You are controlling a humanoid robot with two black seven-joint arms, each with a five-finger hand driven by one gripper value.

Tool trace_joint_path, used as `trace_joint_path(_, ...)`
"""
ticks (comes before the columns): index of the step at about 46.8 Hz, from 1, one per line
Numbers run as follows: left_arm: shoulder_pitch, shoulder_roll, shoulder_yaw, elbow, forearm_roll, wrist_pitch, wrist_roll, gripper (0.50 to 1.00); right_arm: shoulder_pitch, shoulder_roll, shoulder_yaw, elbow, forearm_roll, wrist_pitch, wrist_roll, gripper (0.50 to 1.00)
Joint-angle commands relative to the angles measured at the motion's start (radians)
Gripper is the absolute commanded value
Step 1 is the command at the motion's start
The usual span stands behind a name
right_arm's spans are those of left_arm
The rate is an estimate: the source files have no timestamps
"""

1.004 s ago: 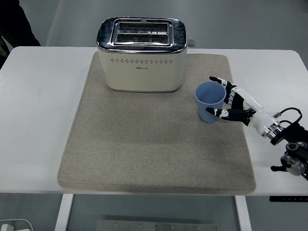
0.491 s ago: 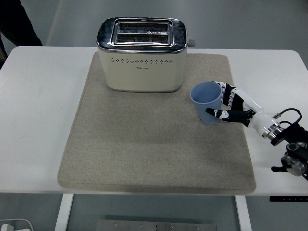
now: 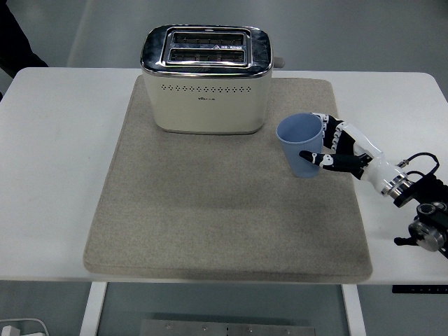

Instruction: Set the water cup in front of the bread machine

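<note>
A light blue cup (image 3: pixel 301 143) stands on the grey mat (image 3: pixel 224 210), right of the cream toaster (image 3: pixel 206 78) and slightly nearer than its front. It leans a little to the left. My right hand (image 3: pixel 329 147) comes in from the right edge and is shut on the cup, thumb on its near side and fingers behind it. The left arm does not show.
The mat covers most of the white table (image 3: pixel 56 161). Open mat lies in front of the toaster. A dark sleeve of a person (image 3: pixel 14 35) shows at the top left corner.
The right hand closed on the cup, which tilted left and shifted a little toward the toaster side. The toaster has not moved.
</note>
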Motion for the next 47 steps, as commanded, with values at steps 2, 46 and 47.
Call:
trace_joint_path(2,0.0,0.0,0.0,0.0,0.0,0.0,0.0,1.0,0.003,0.002,0.0,0.005,0.0,-0.001,0.0,0.662)
trace_joint_path(46,-0.002,0.0,0.003,-0.003,0.002,0.0,0.003,1.0,0.095,0.252,-0.046,-0.002,-0.015,-0.093,-0.029,0.67)
trace_joint_path(47,-0.002,0.0,0.003,-0.002,0.002,0.0,0.003,1.0,0.098,0.258,-0.051,-0.004,-0.015,-0.094,-0.029,0.67)
